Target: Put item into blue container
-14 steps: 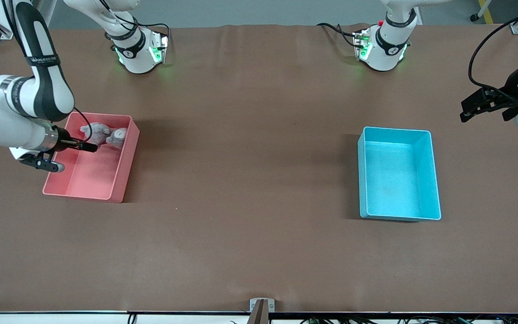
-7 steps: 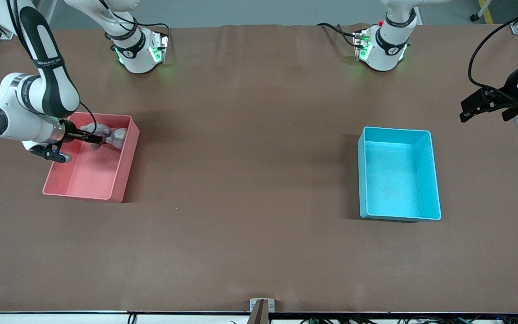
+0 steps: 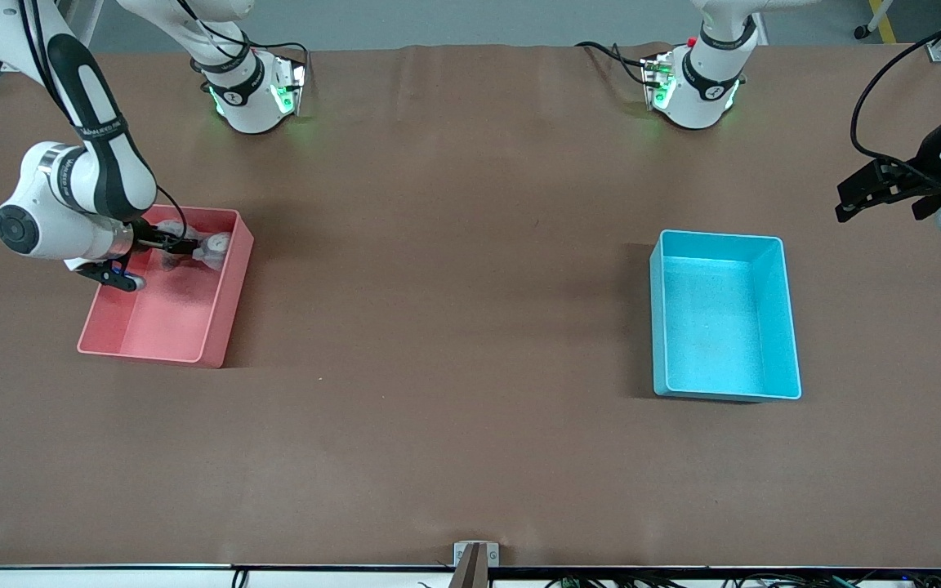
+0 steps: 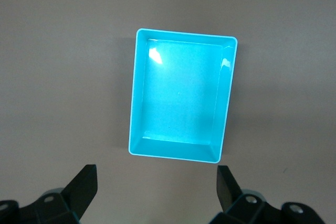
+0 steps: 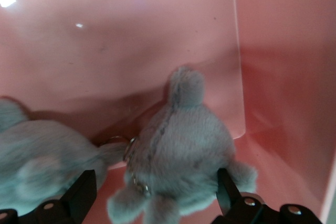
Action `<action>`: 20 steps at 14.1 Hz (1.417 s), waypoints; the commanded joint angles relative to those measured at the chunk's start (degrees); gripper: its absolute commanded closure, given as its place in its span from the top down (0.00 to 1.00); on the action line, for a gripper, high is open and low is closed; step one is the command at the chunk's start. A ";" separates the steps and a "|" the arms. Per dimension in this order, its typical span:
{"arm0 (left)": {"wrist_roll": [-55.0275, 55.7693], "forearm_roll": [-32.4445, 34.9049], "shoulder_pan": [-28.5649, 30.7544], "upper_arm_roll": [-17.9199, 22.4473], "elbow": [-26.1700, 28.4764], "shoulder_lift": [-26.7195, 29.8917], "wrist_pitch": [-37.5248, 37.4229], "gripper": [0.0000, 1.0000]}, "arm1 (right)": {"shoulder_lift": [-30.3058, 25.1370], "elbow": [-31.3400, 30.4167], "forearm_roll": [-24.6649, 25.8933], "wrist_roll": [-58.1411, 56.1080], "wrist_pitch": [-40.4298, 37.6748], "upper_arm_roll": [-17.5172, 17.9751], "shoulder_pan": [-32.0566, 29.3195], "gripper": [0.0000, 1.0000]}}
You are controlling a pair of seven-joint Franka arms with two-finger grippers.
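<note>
The blue container point(image 3: 789, 327) stands empty toward the left arm's end of the table; the left wrist view shows its bare floor point(image 4: 181, 98). My left gripper point(image 3: 846, 200) waits open above the table beside it, with nothing between its fingers point(image 4: 156, 182). Two grey plush toys lie in the pink bin point(image 3: 221, 318) at its end farther from the front camera. My right gripper point(image 3: 185, 245) is down inside that bin, open. Its jaws stand on either side of one plush toy point(image 5: 184, 140), and the other toy point(image 5: 37, 156) lies beside it. In the front view one toy point(image 3: 216, 245) shows past the fingers.
The pink bin's walls point(image 5: 283, 77) close in around the right gripper. Brown table surface point(image 3: 454, 310) stretches wide between the two bins. Both arm bases point(image 3: 250, 90) stand along the table's edge farthest from the front camera.
My right gripper has moved along the pink bin toward the plush toys and now stands over them, still open. The left arm has not moved.
</note>
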State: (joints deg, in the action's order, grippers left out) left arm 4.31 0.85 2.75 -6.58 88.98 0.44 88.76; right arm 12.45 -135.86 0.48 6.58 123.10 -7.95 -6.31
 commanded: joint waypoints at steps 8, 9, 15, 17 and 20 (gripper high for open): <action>-0.53 0.39 0.77 0.16 0.50 0.71 0.54 1.00 | 1.61 2.00 1.28 1.41 -3.82 0.65 -1.34 0.14; -0.53 0.39 0.77 0.07 0.50 0.71 0.54 1.00 | 1.62 2.09 1.28 1.50 -3.92 0.65 -1.43 0.06; -0.53 0.47 0.77 0.16 0.41 0.71 0.54 1.00 | 1.61 7.70 1.19 1.50 -9.35 0.65 -1.34 0.00; -0.53 0.47 0.77 0.16 0.41 0.62 0.54 1.00 | 1.88 12.79 1.28 1.50 -13.65 0.65 -1.25 0.00; -0.53 0.47 0.77 0.16 0.41 0.62 0.54 1.00 | 1.97 23.59 1.28 4.91 -23.30 0.74 0.15 0.00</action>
State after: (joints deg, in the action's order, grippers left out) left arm 4.31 0.85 3.39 -6.48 88.99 0.53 88.77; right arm 14.27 -119.42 0.76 8.03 106.21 -7.83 -6.86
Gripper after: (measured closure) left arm 0.000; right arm 0.722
